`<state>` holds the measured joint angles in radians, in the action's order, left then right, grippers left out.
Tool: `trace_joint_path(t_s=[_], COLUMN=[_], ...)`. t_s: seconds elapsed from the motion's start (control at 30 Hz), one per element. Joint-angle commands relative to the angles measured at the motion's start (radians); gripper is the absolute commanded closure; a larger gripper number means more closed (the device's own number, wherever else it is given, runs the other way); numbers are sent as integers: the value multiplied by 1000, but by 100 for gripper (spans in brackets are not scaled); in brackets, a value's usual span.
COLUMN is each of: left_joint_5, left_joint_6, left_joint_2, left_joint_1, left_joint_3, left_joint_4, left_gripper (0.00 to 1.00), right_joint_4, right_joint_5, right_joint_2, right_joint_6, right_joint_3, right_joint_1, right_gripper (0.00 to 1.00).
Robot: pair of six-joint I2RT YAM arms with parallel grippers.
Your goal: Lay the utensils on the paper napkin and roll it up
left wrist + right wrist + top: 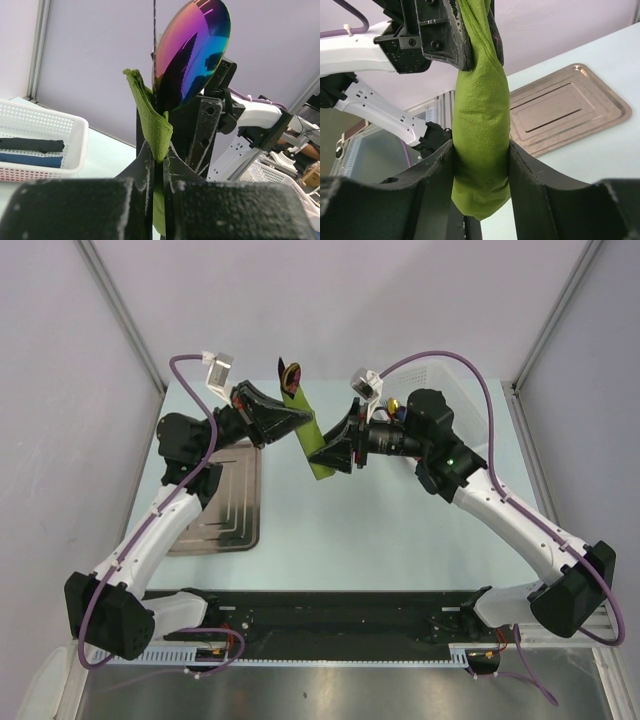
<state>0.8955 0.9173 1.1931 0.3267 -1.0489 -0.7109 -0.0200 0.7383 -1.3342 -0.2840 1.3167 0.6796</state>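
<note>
The paper napkin [311,436] is a green roll held up in the air between both arms, tilted over the table. The utensils are wrapped inside it. Only their heads stick out of the top end [290,375], among them a rainbow-sheened spoon bowl [192,50]. My left gripper [298,418] is shut on the upper part of the roll, its fingers pinching the green paper [152,120] flat. My right gripper [481,160] is closing on the lower end of the napkin [480,115], a finger on each side.
The silver metal tray [225,505] lies on the table at the left, under the left arm, and also shows in the right wrist view [560,112]. A white basket [40,135] holding dark folded items stands at the back right.
</note>
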Motion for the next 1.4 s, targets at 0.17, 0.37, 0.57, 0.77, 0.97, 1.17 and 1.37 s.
trace_joint_path(t_s=[0.17, 0.37, 0.57, 0.77, 0.97, 1.17, 1.37], left_joint_5=[23, 40, -35, -96, -2, 69, 62], left_joint_6=[60, 55, -95, -163, -63, 58, 114], left_joint_2=[-6, -6, -35, -82, -109, -89, -79], left_joint_1=[2, 0, -2, -21, -34, -29, -28], left_joint_3=[9, 18, -6, 35, 111, 141, 151], left_joint_4=[-144, -145, 130, 287, 167, -1, -56], left_gripper=[100, 100, 68, 29, 21, 21, 42], right_joint_4=[-61, -3, 17, -35, -90, -153, -159], right_joint_5=[78, 30, -85, -111, -91, -63, -48], right_joint_2=[-17, -11, 1, 1, -6, -28, -45], right_joint_6=[-63, -40, -17, -64, -133, -196, -196], right_joint_3=[15, 44, 72, 84, 82, 85, 88], right_joint_1=[29, 44, 54, 38, 31, 28, 38], right_gripper=[67, 100, 100, 100, 100, 100, 100])
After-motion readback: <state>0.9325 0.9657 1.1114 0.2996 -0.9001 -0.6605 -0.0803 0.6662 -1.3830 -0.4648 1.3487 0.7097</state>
